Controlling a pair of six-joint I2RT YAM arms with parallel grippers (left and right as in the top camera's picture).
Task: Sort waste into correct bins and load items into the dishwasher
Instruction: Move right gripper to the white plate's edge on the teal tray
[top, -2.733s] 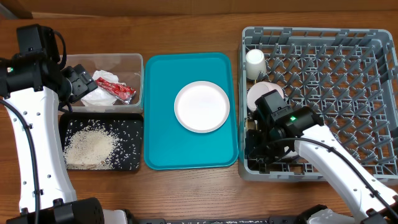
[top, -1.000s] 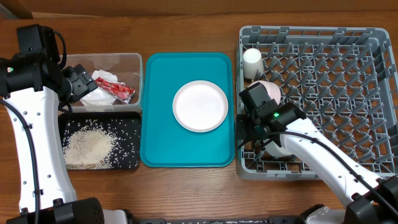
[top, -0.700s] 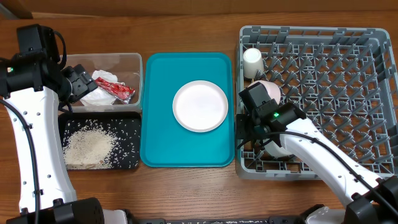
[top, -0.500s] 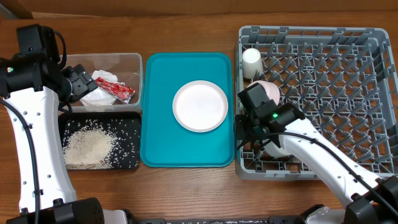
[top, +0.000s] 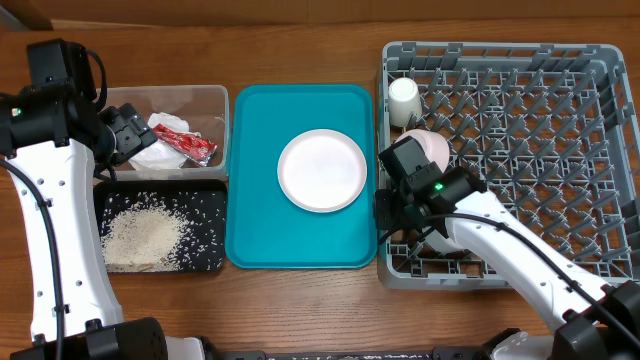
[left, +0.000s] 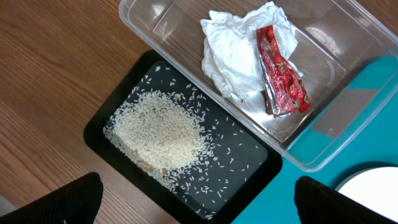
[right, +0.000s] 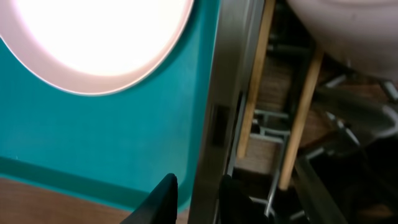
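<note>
My right gripper (top: 386, 213) (right: 199, 196) is slightly open over the left wall of the grey dish rack (top: 520, 100) (right: 217, 93), one finger on each side. Two wooden chopsticks (right: 255, 81) lie in the rack under a pale bowl (right: 354, 31) (top: 430, 148). A small white cup (top: 404, 100) stands in the rack's back left corner. A white plate (top: 322, 170) (right: 99, 37) lies on the teal tray. My left gripper (left: 199, 208) (top: 120, 135) is open and empty above the bins. The clear tub (top: 225, 120) (left: 155, 18) holds the white tissue (left: 230, 59) and red wrapper (left: 280, 71). The black tray (top: 215, 205) (left: 112, 115) holds rice (left: 158, 130).
The teal serving tray (top: 260, 230) (right: 93, 137) lies between the bins and the rack, its right edge against the rack's left wall. Most of the rack's pegs stand free. Bare wooden table runs along the front and back edges.
The rack has slid left against the teal tray with my right gripper at its wall, and the tray has shifted slightly left. The left arm has not moved.
</note>
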